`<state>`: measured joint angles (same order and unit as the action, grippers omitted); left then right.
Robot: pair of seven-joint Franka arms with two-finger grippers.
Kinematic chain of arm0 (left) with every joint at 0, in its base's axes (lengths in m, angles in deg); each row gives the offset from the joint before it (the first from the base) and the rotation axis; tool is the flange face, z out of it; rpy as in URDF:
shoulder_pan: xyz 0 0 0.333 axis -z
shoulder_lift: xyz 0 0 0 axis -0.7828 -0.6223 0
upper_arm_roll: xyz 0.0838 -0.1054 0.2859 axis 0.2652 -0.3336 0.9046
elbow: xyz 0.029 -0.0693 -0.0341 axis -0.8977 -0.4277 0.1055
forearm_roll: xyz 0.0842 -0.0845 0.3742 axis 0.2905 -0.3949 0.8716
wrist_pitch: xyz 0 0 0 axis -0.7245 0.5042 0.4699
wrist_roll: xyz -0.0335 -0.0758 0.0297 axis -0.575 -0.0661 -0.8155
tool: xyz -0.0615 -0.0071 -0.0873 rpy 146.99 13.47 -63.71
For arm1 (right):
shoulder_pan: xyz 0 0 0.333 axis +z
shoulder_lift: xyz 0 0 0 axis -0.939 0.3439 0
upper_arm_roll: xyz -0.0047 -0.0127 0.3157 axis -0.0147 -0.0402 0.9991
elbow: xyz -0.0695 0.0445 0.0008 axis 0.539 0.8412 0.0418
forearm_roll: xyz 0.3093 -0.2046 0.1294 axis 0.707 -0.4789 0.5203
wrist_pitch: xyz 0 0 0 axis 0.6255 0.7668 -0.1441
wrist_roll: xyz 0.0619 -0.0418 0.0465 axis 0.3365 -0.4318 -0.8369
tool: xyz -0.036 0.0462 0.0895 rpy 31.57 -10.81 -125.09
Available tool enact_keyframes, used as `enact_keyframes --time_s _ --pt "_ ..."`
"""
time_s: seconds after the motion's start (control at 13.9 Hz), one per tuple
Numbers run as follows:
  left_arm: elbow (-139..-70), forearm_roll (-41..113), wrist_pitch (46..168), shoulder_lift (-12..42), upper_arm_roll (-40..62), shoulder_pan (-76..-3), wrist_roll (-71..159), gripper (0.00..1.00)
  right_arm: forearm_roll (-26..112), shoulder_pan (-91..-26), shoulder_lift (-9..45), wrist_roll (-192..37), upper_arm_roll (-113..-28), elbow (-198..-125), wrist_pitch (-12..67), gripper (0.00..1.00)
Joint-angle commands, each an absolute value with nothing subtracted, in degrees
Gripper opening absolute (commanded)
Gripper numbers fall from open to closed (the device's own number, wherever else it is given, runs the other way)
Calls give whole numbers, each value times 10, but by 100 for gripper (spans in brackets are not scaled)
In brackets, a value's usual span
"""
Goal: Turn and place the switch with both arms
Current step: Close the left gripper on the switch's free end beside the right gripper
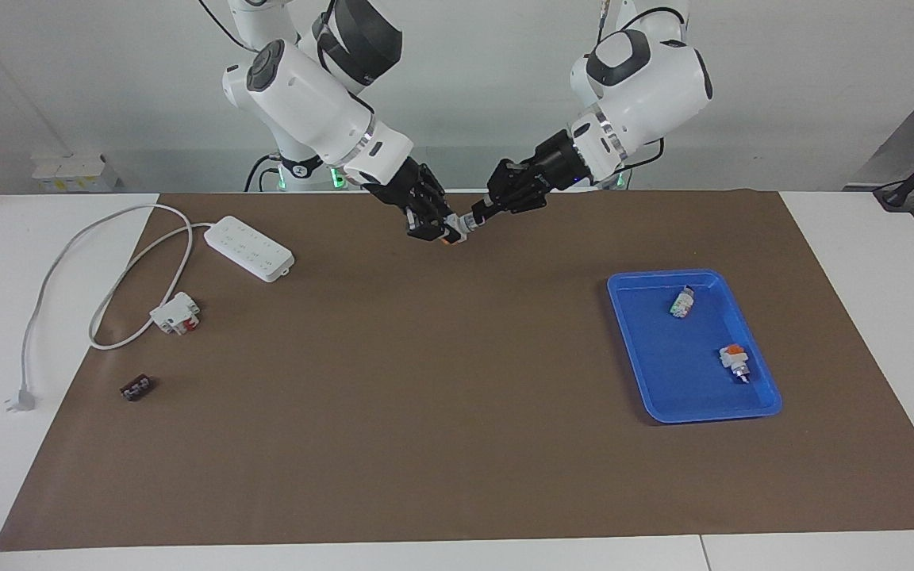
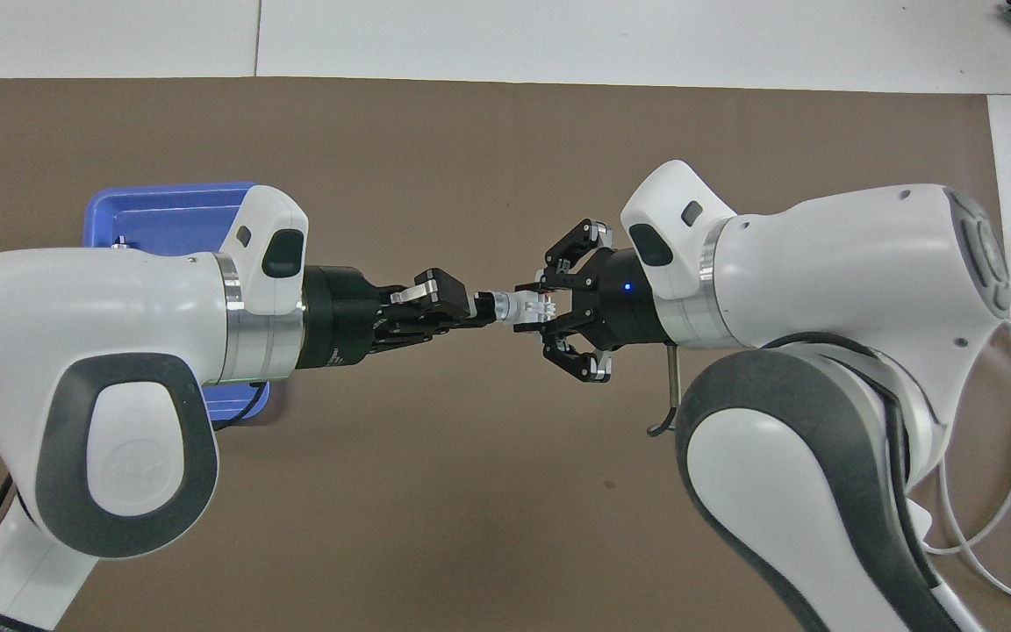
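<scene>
The switch (image 1: 458, 230) hangs in the air between the two arms, over the middle of the brown mat (image 1: 425, 396). My right gripper (image 1: 443, 231) is shut on its white block body, where a bit of orange shows. My left gripper (image 1: 477, 219) is shut on its black knob end, just past the silver collar. In the overhead view the switch (image 2: 519, 307) lies level between the left gripper (image 2: 481, 309) and the right gripper (image 2: 542, 309), which point straight at each other.
A blue tray (image 1: 663, 357) at the left arm's end holds two small switches (image 1: 681, 302) (image 1: 734, 361). At the right arm's end lie a white power strip (image 1: 249, 248) with its cable, a white-and-red block (image 1: 175, 313) and a small dark part (image 1: 137, 388).
</scene>
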<state>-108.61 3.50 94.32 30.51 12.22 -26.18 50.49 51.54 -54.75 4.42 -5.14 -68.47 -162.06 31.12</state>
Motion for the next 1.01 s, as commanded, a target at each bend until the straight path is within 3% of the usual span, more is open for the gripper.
enact_keyframes --time_s 0.0,0.94 --pt "-1102 36 960 309 129 -245 598 0 529 -542 28 -59 -683 -1637 321 0" --pt "-1112 124 952 313 128 -224 925 0 528 -542 28 -59 -683 -1637 320 0"
